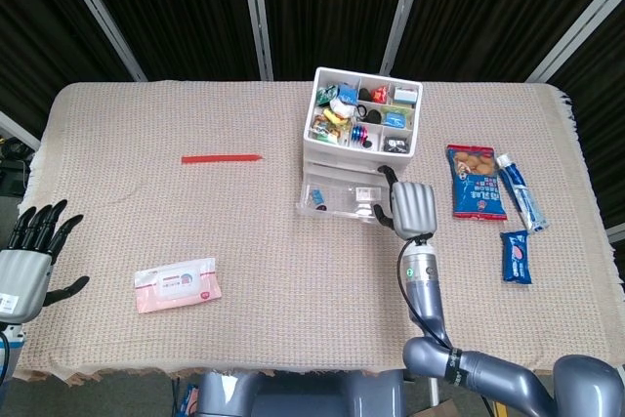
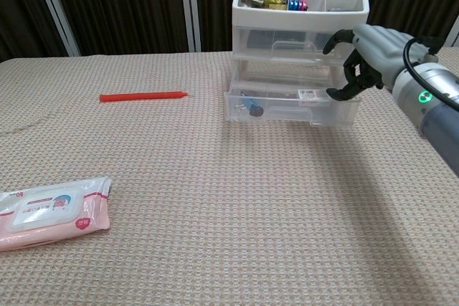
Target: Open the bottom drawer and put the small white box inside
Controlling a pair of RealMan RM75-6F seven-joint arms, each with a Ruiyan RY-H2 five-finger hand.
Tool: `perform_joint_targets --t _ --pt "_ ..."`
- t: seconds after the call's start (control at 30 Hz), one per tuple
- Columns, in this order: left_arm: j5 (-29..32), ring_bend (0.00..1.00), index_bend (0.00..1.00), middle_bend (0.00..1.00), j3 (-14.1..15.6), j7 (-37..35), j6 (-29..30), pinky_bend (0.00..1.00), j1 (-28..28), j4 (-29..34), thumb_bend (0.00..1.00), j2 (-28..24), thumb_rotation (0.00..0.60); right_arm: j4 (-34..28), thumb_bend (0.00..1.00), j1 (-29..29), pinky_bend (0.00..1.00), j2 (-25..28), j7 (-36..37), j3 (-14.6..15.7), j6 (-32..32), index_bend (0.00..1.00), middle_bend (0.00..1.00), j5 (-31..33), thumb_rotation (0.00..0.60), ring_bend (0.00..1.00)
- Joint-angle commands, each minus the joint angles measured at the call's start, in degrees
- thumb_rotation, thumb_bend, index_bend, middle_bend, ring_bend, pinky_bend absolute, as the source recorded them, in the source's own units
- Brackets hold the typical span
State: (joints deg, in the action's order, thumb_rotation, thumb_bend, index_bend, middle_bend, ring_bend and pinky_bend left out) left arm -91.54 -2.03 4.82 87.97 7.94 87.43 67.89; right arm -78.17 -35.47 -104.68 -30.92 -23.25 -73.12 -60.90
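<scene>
1. Left hand [image 1: 27,259]: only in head view, at the frame's left edge, arm mostly cut off. Fingers spread, holding nothing. Not in chest view.
2. Right hand [image 2: 369,51]: over the drawer's right end, fingers loosely curled w/ gaps between them, nothing in its grasp. In head view its back hides the drawer's right part; the forearm runs down to the elbow, in frame.
3. Box [image 2: 309,94]: small, white, flat, w/ a printed label too small to read. Lies inside the open bottom drawer [image 2: 287,109], right of centre, apart from the fingertips. In head view it's a pale patch next to the hand, hard to make out.
4. Drawer: clear plastic, pulled out part way. A dark round item and a blue one sit at its left end; can't tell what they are thru the wall.
5. Cabinet [image 2: 300,37]: clear plastic drawers stacked, white top tray split into compartments full of small colourful bits, too small to identify.
6. Cloth [image 2: 215,213]: beige, waffle-like weave, covers the whole table, fringed at the edges.
7. Red stick [image 2: 143,96]: thin, straight, lying flat, well left of the cabinet.
8. Wipes pack [image 2: 51,212]: soft pink pouch w/ white lid, near left; cut off at the frame edge in chest view.
9. Snack bag [image 1: 476,181], tube [image 1: 519,190], blue packet [image 1: 517,256]: glossy, to the right of the cabinet; print illegible.
</scene>
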Motion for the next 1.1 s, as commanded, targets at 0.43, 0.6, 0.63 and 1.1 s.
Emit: perform_joint_targets --t 0.43,0.6,0.63,1.1 --pt "-0.18 0.0 0.15 0.0 -0.1 1.0 0.68 0.0 -0.22 -0.4 0.11 0.54 0.6 -10.28 0.18 5.96 0.28 9.39 10.0 12.15 -5.89 0.17 0.24 -17.66 0.6 0.15" --pt "-0.42 0.0 0.15 0.0 -0.09 1.34 0.78 0.0 -0.16 -0.53 0.12 0.76 0.6 -5.32 0.19 6.65 0.08 14.09 6.86 19.24 -8.57 0.16 0.06 -30.12 0.6 0.0" --pt "-0.45 0.0 0.15 0.0 -0.11 1.36 0.82 0.0 -0.16 -0.58 0.12 0.81 0.6 -3.09 0.19 6.64 0.05 14.68 4.9 20.69 -9.02 0.15 0.03 -32.76 0.6 0.0" --pt "-1.01 0.0 0.15 0.0 -0.39 0.87 2.02 0.0 -0.31 -1.28 0.11 1.45 0.6 18.8 0.21 6.25 0.0 9.34 -13.07 25.99 -7.79 0.1 0.0 -44.02 0.6 0.0"
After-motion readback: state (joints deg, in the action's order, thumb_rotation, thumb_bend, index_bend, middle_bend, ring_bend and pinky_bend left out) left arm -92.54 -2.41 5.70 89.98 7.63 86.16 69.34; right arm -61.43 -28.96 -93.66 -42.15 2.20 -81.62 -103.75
